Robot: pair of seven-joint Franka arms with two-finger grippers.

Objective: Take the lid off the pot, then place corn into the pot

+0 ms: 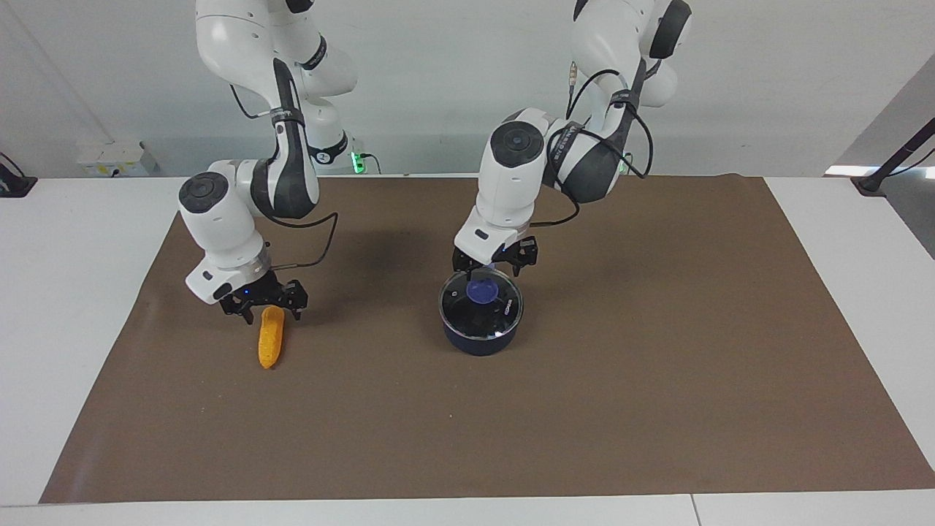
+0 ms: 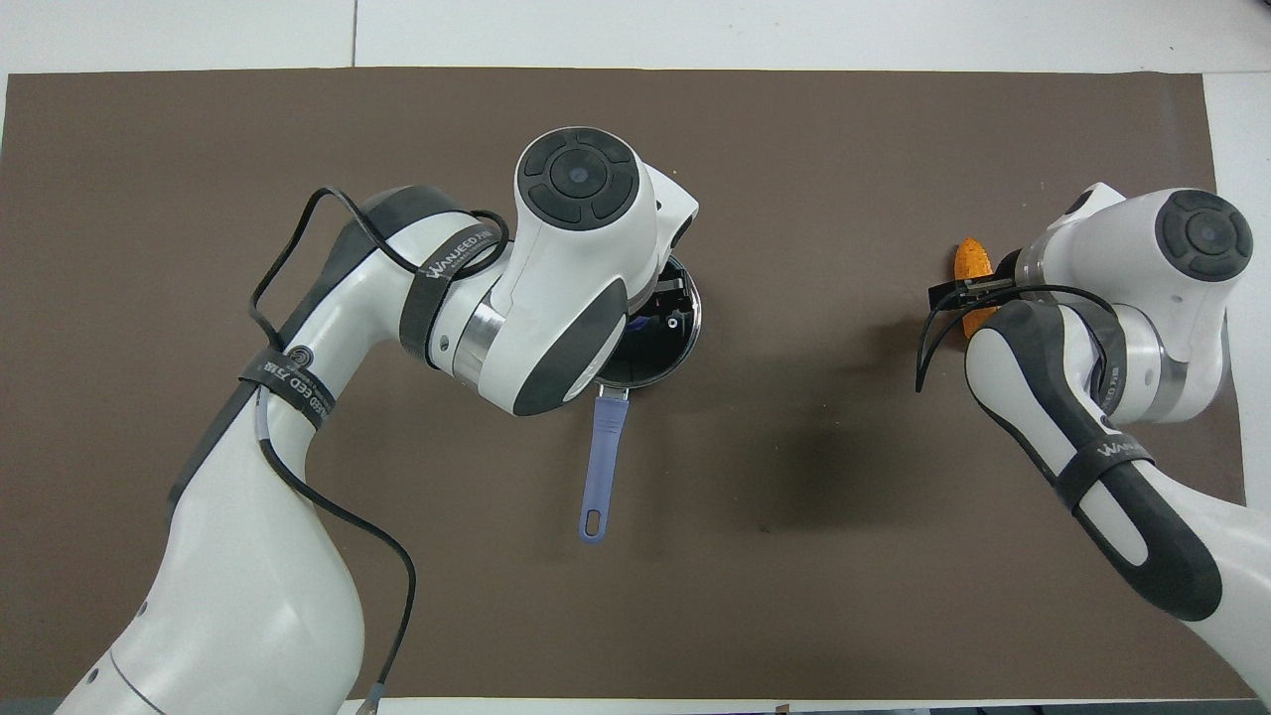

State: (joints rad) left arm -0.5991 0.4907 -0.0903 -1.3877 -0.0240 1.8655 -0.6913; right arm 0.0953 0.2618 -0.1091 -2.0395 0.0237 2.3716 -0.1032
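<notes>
The pot (image 1: 478, 342), dark navy, stands mid-table with the glass lid (image 1: 504, 315) on it, and the lid's blue knob (image 1: 483, 292) shows. In the overhead view the pot's long blue handle (image 2: 603, 462) points toward the robots, and my left arm covers most of the lid (image 2: 680, 333). My left gripper (image 1: 493, 272) is open just above the lid, with its fingers on either side of the knob and not closed on it. The orange corn (image 1: 271, 342) lies toward the right arm's end of the table and also shows in the overhead view (image 2: 973, 260). My right gripper (image 1: 269, 313) is open and low over the middle of the corn.
A brown mat (image 1: 657, 380) covers the white table (image 1: 73, 292); the pot and the corn rest on it. Cables hang from both wrists.
</notes>
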